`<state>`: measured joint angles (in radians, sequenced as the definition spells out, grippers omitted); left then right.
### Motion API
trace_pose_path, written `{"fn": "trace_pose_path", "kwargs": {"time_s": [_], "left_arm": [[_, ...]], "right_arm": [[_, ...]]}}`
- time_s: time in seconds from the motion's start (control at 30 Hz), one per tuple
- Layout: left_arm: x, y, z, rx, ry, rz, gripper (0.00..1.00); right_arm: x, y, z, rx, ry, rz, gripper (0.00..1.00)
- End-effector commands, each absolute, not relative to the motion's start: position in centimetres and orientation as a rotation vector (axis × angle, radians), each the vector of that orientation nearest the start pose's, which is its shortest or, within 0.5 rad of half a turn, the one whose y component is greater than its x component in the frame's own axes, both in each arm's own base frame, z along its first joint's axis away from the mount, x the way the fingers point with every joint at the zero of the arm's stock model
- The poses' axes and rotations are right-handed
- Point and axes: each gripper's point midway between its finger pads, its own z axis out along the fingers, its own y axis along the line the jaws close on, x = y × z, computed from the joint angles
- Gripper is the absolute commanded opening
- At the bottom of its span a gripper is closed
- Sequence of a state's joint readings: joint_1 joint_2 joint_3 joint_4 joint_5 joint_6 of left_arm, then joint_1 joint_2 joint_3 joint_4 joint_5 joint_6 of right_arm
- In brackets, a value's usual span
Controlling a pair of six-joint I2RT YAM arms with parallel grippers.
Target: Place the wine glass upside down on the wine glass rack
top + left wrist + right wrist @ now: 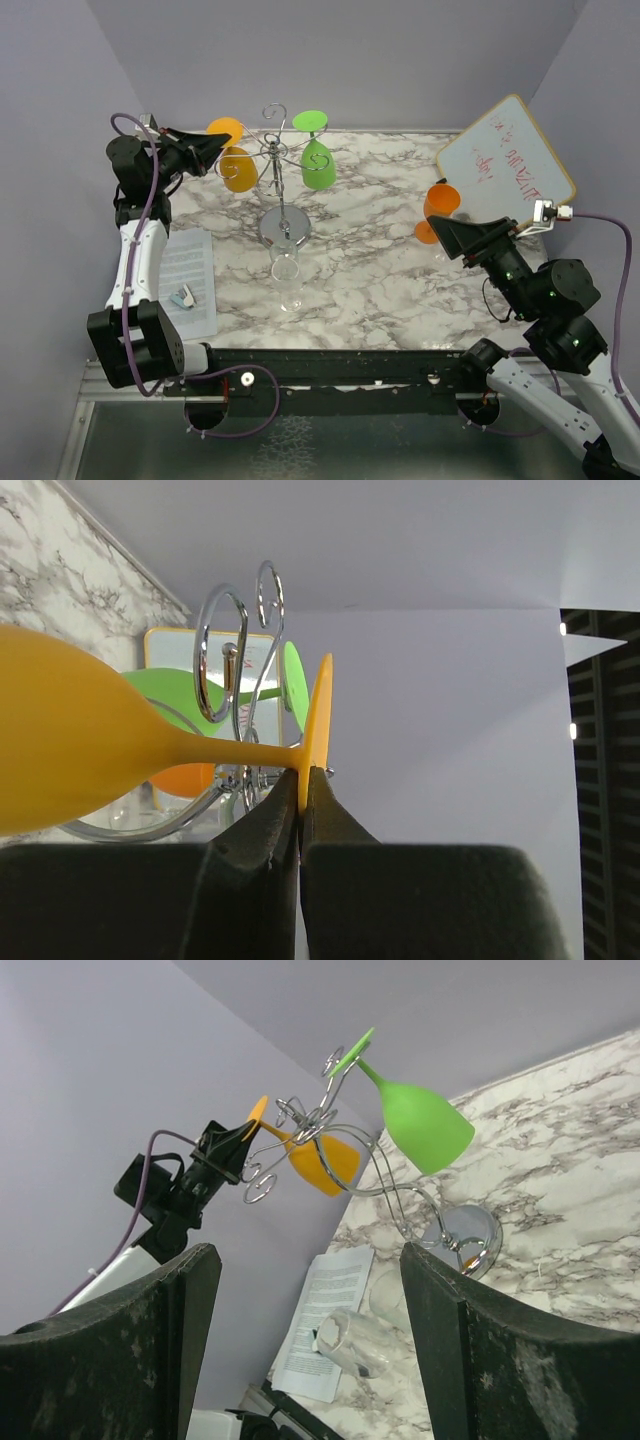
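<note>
The silver wire rack (283, 190) stands on its round chrome base (285, 228) at the back middle of the table. A green wine glass (319, 165) hangs upside down on its right arm. My left gripper (222, 147) is shut on the foot of a yellow-orange wine glass (238, 168), which it holds upside down and tilted at the rack's left scroll arm. The left wrist view shows the foot (318, 720) pinched between the fingertips and the bowl (60, 740) beside the scrolls (225, 630). My right gripper (440, 232) is open and empty, far right of the rack (400, 1200).
A clear glass (287, 272) stands on the marble just in front of the rack base. An orange glass (441, 200) stands behind my right gripper. A whiteboard (505, 155) leans at the back right. A printed sheet (190, 280) with a small clip lies at the left.
</note>
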<state>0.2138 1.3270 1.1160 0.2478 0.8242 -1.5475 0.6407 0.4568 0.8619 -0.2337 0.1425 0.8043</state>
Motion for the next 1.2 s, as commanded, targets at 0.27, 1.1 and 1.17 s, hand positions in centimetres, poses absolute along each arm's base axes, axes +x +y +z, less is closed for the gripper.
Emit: {"fn": "trace_pose_path", "kwargs": {"time_s": [0.27, 1.1, 1.17], "left_arm": [[41.2, -9.5, 40.6, -0.603, 1.611, -1.714, 0.0], [44.3, -7.7, 39.5, -0.639, 1.574, -1.677, 0.0], [44.0, -7.1, 39.8, -0.633, 1.559, -1.655, 0.0]], "right_arm": [[19.4, 15.0, 39.2, 0.262, 1.508, 1.076, 0.77], [20.5, 15.4, 39.2, 0.26, 1.519, 1.04, 0.77], [20.5, 15.4, 39.2, 0.26, 1.522, 1.04, 0.77]]}}
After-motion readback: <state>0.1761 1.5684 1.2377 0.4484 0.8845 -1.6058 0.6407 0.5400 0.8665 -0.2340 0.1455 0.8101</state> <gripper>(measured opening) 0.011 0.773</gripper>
